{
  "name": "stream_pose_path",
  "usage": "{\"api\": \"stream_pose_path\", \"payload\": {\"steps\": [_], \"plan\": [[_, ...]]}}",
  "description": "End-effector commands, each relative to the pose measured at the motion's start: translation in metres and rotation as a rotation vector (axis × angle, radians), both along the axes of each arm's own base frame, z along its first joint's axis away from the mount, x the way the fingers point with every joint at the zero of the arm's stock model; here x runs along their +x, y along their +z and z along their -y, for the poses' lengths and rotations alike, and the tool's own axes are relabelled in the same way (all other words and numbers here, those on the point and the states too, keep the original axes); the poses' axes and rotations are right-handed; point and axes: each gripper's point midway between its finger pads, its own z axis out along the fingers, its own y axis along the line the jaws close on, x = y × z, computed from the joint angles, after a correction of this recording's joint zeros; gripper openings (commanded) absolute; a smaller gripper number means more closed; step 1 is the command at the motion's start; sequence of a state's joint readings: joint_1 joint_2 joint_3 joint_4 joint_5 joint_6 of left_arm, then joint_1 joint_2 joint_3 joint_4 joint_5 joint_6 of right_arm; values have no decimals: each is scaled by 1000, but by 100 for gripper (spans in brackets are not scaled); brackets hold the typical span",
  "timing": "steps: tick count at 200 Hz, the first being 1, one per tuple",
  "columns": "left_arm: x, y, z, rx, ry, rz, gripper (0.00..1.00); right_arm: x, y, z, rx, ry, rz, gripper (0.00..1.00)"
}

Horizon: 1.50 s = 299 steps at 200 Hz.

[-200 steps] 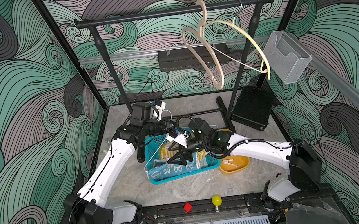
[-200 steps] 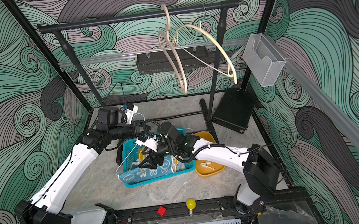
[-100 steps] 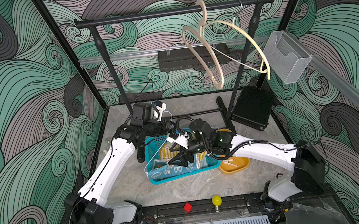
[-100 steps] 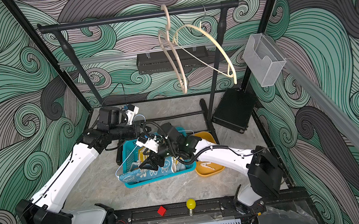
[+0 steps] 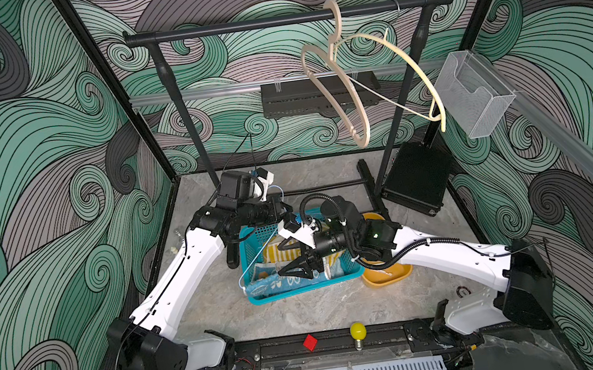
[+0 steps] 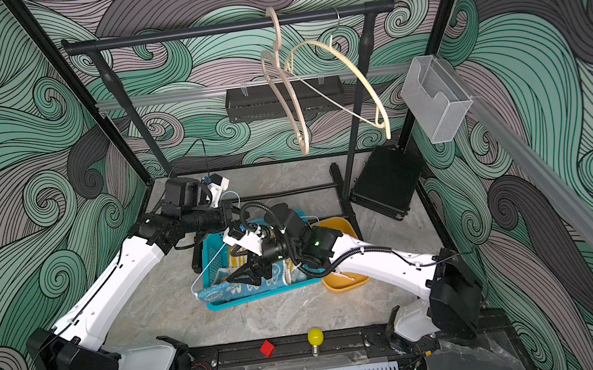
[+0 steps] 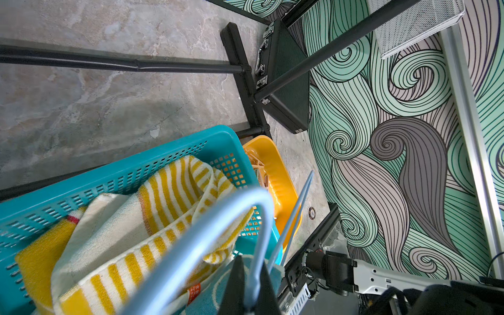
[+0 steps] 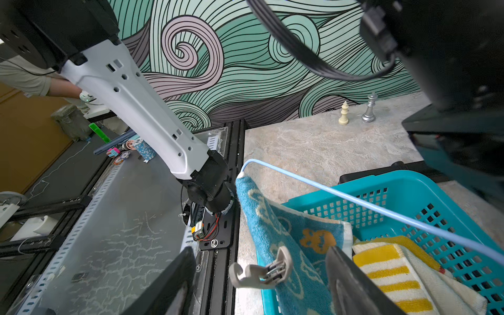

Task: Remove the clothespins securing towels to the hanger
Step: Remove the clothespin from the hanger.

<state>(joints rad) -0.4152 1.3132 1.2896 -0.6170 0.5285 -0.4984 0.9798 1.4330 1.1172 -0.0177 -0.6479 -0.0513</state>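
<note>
One clothespin (image 8: 261,272) inside wide-spread right gripper (image 8: 259,252)

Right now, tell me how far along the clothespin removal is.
Done: the striped towel lies in the teal basket, no pin showing, and some pegs seem to lie in the yellow tray. In hand: the left jaws are shut on the blue hanger; the right jaws stand open around a grey clothespin on the bunny towel, not yet gripping. Left: pull that pin; other pins cannot be seen.

Towels (image 5: 292,280) in basket (image 5: 301,289), bowl (image 5: 388,277) just right of basket, case (image 5: 416,178) behind, hangers (image 5: 362,137) on rail (image 5: 227,28)
</note>
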Motion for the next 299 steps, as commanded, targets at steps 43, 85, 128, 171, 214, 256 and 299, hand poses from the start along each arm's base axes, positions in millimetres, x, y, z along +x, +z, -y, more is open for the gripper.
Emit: {"api": "stream_pose_path", "payload": {"steps": [43, 85, 128, 171, 214, 256, 299], "plan": [[-6, 3, 6, -38, -50, -23, 0, -6, -4, -9, 13, 90, 34, 76], [-7, 4, 8, -48, -63, -27, 0, -5, -7, -12, 13, 90, 30, 76], [-7, 4, 11, -59, -72, -38, 0, -5, -12, -20, 15, 92, 19, 75], [-8, 4, 11, -62, -75, -40, 0, -1, -15, -28, 17, 89, 8, 71], [-8, 3, 12, -63, -80, -42, 0, 0, -15, -32, 18, 91, -12, 63], [-9, 3, 12, -63, -83, -43, 0, -3, -18, -32, 11, 100, -27, 61], [-9, 4, 13, -70, -87, -45, 0, -4, -25, -32, -6, 94, -35, 62]]}}
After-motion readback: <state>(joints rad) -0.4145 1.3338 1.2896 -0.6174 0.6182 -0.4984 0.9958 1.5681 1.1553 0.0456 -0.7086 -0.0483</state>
